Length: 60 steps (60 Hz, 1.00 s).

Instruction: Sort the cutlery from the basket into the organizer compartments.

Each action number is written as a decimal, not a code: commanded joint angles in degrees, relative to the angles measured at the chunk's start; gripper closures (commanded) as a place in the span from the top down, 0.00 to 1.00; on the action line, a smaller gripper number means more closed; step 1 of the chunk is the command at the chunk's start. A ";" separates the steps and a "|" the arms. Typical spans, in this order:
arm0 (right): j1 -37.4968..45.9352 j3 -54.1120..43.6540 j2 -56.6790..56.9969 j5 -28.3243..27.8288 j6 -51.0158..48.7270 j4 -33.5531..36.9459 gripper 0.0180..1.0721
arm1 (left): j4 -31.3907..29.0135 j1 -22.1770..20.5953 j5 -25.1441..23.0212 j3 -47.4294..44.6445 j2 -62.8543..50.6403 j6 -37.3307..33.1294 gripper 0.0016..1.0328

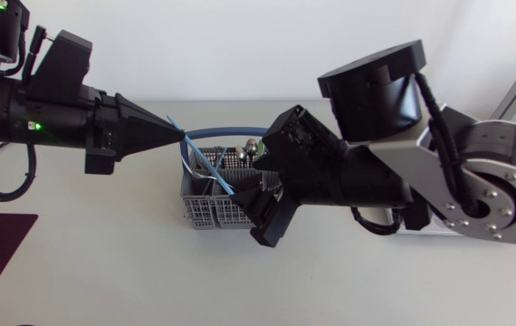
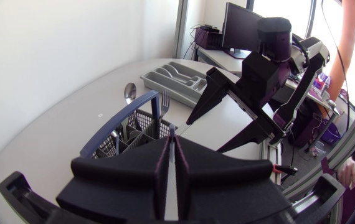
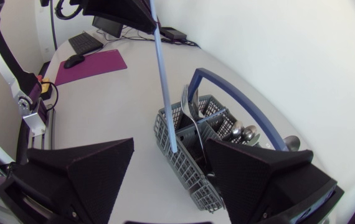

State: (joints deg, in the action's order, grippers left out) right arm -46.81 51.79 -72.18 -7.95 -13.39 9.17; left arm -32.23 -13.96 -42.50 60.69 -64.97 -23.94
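The left arm's fingers [image 1: 154, 129] are squeezed shut on the top end of a thin blue stick [image 1: 205, 161]. The stick slants down, with its low end over the grey basket [image 1: 205, 213]. The basket has forks [image 3: 189, 106] and spoons [image 3: 243, 132] in it.

The right arm's fingers [image 3: 84, 168] are spread wide, one on each side of the stick, not touching it.

This looks like a pass from arm to arm. Next, the right fingers should close on the stick. Then they can carry it to the organizer [image 2: 174, 78], far along the counter [image 1: 104, 263].

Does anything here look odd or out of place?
Only the thin blue stick: it slants from the left gripper, shut on its upper part, down to the grey basket, while the forks stand upright. Nothing looks spilled or broken.
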 commanded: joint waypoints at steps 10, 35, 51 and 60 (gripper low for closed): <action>-1.62 3.32 -5.42 -0.05 -2.17 -2.14 0.73 | 0.94 0.07 -4.26 -0.83 -3.58 1.27 0.03; -2.85 3.93 -9.03 2.41 -4.28 -4.95 0.37 | 1.03 0.33 -7.07 -0.30 -4.02 2.32 0.03; -2.76 3.84 -9.56 2.67 -4.45 -5.04 0.19 | 1.11 0.51 -7.42 -0.04 -4.38 3.03 0.03; -2.85 3.67 -9.20 2.32 -4.98 -5.04 0.08 | 1.29 1.21 -7.68 1.01 -4.64 3.91 0.03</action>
State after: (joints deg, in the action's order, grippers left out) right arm -49.15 54.72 -80.53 -5.76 -16.86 4.49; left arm -31.40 -13.65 -49.12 60.71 -68.51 -21.82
